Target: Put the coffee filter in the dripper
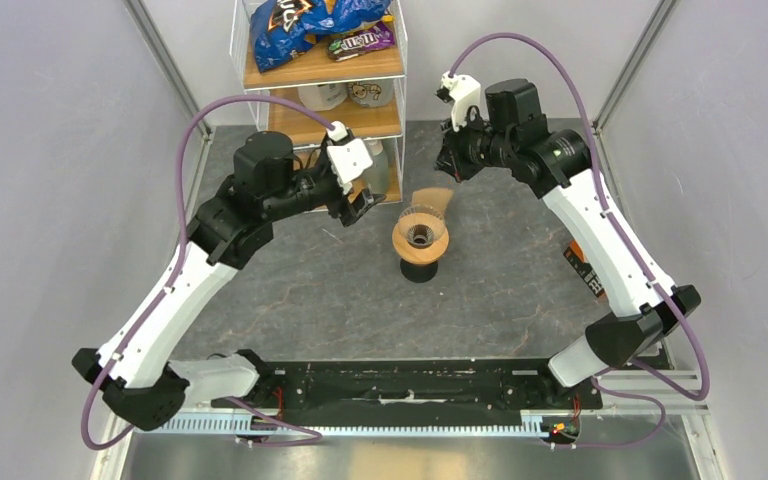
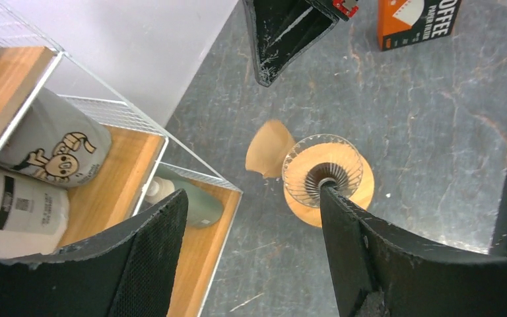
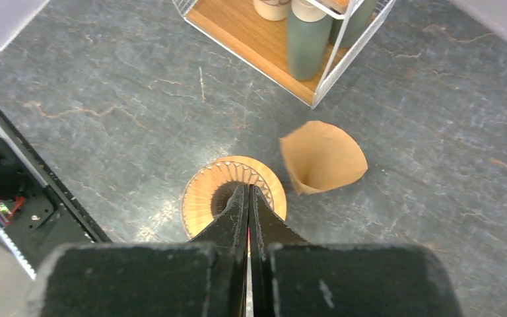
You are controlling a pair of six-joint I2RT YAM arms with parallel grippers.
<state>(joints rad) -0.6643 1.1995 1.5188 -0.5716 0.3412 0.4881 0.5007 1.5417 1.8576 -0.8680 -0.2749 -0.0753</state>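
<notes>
Coffee filter [image 3: 323,157], an open tan paper cone, lying on its side on the bench [image 3: 105,99] just beside the dripper [image 3: 228,191], at about 1 o'clock of it in the overhead view. A narrow strip of bench shows between paper and wooden collar in the right wrist view, so the two appear apart. The dripper stands upright near the bench centre, its glass cone empty. Left fingers [image 2: 152,244] are spread wide and hold nothing; they hover at about 10 o'clock of the dripper, next to the wire rack [image 2: 122,175]. Right fingers [image 3: 236,218] are pressed together with nothing between them, raised above the bench at about 1 o'clock, beyond the filter. An orange-and-black packet [image 2: 414,18] lies at about 3 o'clock, well apart. Judged step: pickup of the filter, not yet begun; the paper lies free and the placement is undone. The next move calls for one pair of fingers, opened, to come down over the filter's upper edge and pinch a single wall of paper lightly, since so thin a cone would likely crush or slide. The filter must then be lifted, turned point down and lowered centred into the glass cone without nudging the dripper.
</notes>
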